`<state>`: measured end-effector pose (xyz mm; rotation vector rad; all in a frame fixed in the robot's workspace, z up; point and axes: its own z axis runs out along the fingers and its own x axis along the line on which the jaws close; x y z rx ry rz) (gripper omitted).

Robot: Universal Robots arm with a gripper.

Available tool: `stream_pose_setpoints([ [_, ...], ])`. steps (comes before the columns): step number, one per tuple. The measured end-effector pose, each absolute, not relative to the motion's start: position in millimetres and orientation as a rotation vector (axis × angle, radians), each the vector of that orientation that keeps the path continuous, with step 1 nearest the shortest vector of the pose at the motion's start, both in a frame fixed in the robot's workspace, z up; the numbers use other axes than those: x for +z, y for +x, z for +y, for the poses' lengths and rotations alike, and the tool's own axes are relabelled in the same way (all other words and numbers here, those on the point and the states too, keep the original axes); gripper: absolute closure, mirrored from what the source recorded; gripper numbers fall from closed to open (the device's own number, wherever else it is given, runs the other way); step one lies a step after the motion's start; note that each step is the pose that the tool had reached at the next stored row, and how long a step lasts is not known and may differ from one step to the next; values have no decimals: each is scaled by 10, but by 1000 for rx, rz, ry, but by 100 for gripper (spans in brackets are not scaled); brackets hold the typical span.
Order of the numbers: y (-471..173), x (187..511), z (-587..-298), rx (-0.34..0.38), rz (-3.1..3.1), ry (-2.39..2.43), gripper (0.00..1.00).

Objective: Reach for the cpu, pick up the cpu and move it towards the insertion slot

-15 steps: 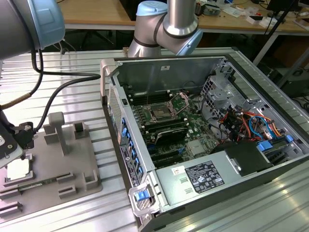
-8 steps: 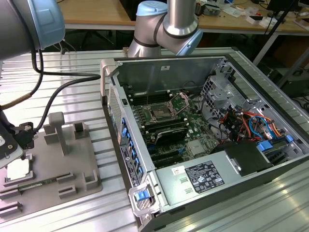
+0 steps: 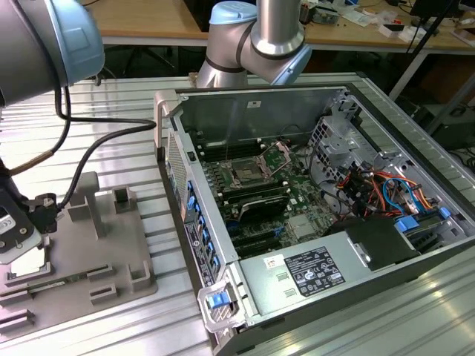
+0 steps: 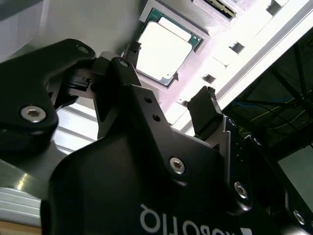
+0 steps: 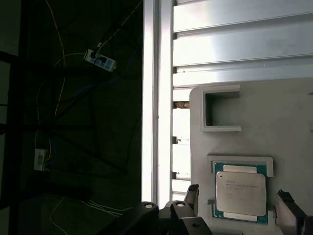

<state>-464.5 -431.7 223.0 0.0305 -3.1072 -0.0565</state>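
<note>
The cpu (image 5: 240, 193) is a flat silvery square with a green rim, lying in a recess of the grey fixture tray (image 5: 283, 122). It also shows in the second wrist view as the cpu (image 4: 164, 46) and in the exterior view as a pale patch, the cpu (image 3: 26, 263). My gripper (image 5: 239, 203) hangs just above it, open. One black finger (image 5: 191, 195) stands on each side of the chip with a gap, as the fingers (image 4: 204, 110) also show. The insertion slot (image 3: 245, 172) sits on the green motherboard inside the open computer case, near the exterior view's middle.
The fixture tray (image 3: 111, 252) has raised blocks (image 3: 87, 200) near my arm's cable. The open computer case (image 3: 312, 193) has tall metal walls, a power supply (image 3: 312, 271) and loose cables (image 3: 378, 189). The slatted table's edge (image 5: 156, 98) runs close beside the tray.
</note>
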Motion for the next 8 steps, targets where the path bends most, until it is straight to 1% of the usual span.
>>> stream_pose_setpoints([
  [8, -4623, 2084, -4325, -54, -3105, 38, 32],
])
